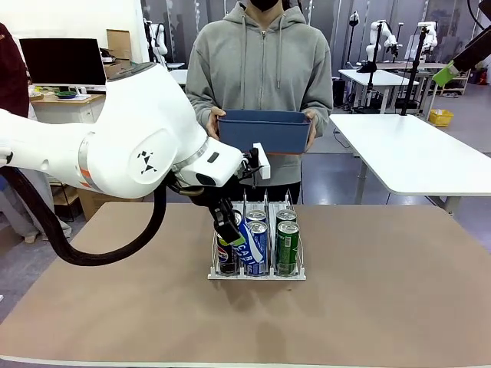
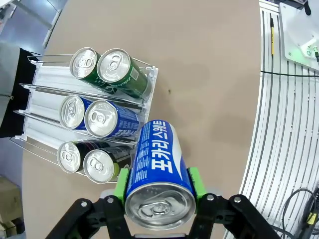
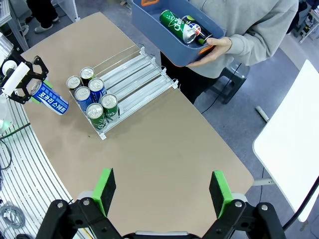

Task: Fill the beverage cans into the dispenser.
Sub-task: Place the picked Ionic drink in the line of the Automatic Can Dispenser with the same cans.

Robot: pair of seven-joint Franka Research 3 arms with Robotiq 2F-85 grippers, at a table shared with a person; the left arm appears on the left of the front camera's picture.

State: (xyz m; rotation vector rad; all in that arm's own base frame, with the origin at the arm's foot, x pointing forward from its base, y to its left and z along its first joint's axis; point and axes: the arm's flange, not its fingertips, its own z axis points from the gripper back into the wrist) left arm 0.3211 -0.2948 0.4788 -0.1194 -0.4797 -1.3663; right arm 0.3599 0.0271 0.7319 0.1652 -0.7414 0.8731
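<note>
Blue can (image 2: 155, 154), silver top turned toward the wrist camera, is clamped between the green pads (image 2: 121, 184) of the left gripper (image 2: 158, 182), which grips it across the body near the top end. In the front view this can hangs tilted above the tabletop (image 1: 383, 307), just before the low front lip of the dispenser (image 1: 257, 274), in line with its left and middle lanes. The right wrist view shows a gap between can and rack, so the two are apart. Six cans stand upright at the front end of the dispenser, two to a lane: a green pair (image 2: 115, 65), a blue pair (image 2: 102, 118) and a black pair (image 2: 98, 166). At the far side of the tabletop a person (image 1: 261, 69) holds a blue bin (image 1: 265, 130) in both hands. Seen from the right wrist, a green can (image 3: 174, 22) and a black can (image 3: 194, 29) lie on their sides inside it. The right gripper (image 3: 162, 189) hangs high above the tabletop, well away from the dispenser, its jaws spread wide with nothing between them.
</note>
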